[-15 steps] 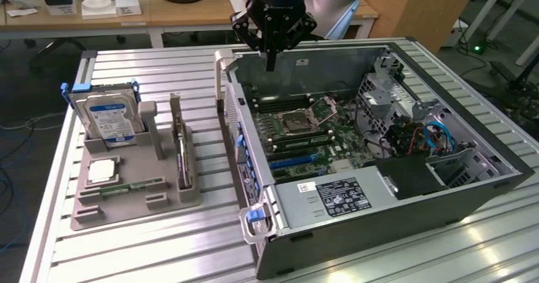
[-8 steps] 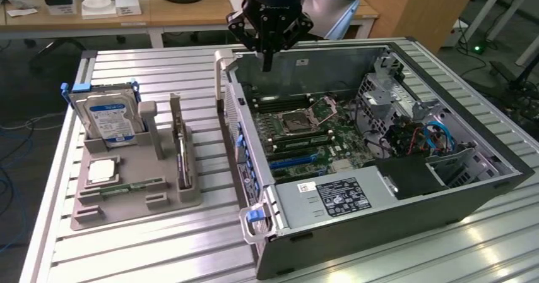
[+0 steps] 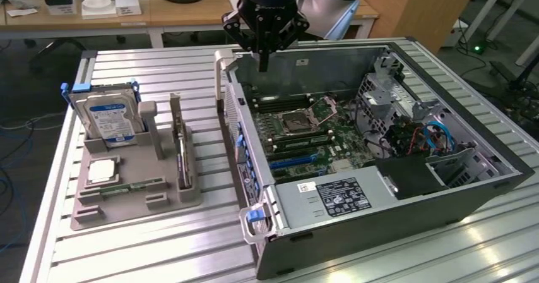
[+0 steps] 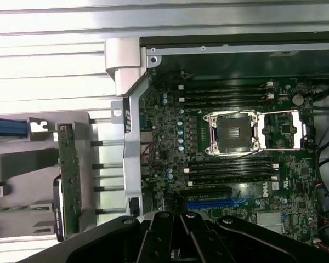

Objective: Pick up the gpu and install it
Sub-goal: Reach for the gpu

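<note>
Beside the open black computer case (image 3: 362,232), on the exterior view's left of it, the gpu (image 3: 183,160) (image 4: 71,181) stands on its long edge. It is a thin flat card with a green circuit-board face, slotted into a grey moulded plastic holder (image 3: 168,198) that sits just beside the case's side frame. Farther from the case, the same holder carries a silver hard drive with a blue-white label (image 3: 105,115), standing upright. A square silver processor chip (image 3: 101,169) lies flat in it, and a narrow green memory stick (image 3: 135,186) stands on its long edge. Holder and case both rest on a slatted aluminium desk (image 3: 151,68). Inside the case lies a green motherboard (image 4: 219,164) with a silver processor socket (image 4: 236,131) and a blue expansion slot (image 4: 214,204). The black pincer (image 3: 264,65) hangs above the motherboard's left part, its fingers closed together on nothing, well apart from the gpu.
</note>
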Controlling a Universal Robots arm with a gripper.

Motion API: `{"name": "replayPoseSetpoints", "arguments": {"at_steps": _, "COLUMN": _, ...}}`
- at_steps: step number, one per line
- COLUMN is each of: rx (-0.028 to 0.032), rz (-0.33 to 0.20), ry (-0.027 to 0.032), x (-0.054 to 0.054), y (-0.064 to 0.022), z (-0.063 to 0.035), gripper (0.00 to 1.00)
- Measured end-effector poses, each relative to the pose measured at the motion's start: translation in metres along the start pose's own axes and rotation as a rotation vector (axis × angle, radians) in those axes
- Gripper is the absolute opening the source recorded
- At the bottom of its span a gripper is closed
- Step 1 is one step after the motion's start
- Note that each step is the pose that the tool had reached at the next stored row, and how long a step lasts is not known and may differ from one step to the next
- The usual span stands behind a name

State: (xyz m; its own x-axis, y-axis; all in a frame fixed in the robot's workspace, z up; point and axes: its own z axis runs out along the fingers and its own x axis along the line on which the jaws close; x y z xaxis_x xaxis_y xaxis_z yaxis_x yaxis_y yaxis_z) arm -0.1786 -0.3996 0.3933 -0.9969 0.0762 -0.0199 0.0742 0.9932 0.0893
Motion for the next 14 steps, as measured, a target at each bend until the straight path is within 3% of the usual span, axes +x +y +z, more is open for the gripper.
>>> {"name": "replayPoseSetpoints", "arguments": {"at_steps": 14, "rx": 0.0000, "rz": 0.000, "ry": 0.0000, "x": 0.013, "y": -0.0011, "z": -0.0004, "gripper": 0.10}}
